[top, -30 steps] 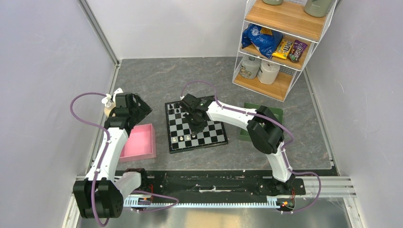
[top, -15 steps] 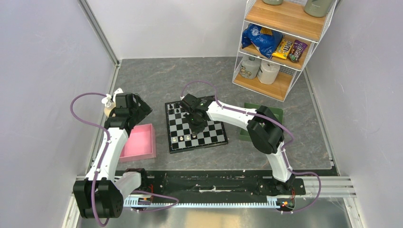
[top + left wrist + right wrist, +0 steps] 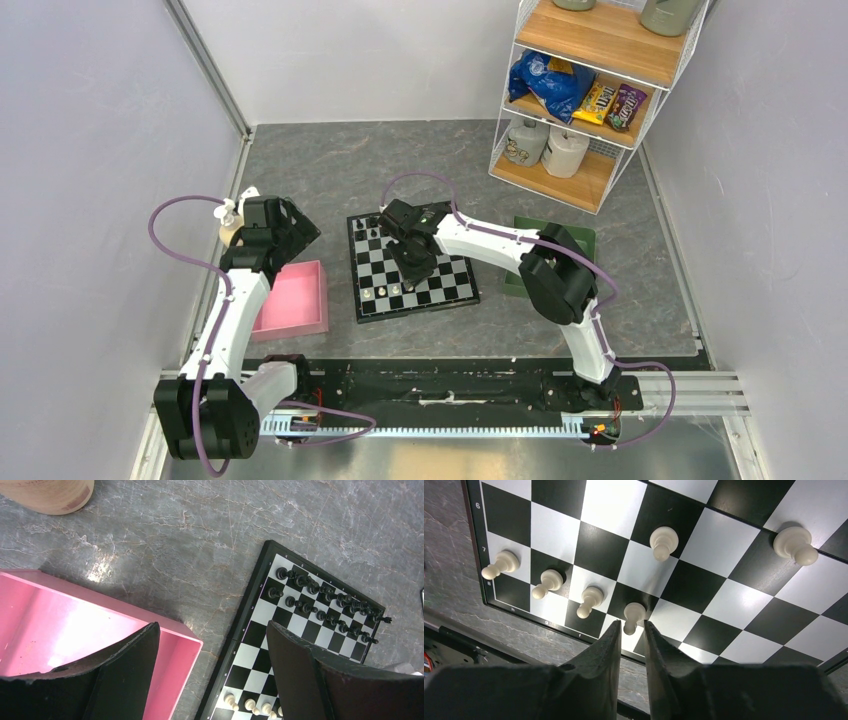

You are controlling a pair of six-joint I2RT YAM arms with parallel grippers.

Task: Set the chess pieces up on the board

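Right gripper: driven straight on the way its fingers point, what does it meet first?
Likely the cream-white pawn, which stands just past the right gripper in line with the narrow gap between its jaws. The board lies beneath. Depth is hard to judge.

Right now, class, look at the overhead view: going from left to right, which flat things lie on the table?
pink tray → chessboard → green tray
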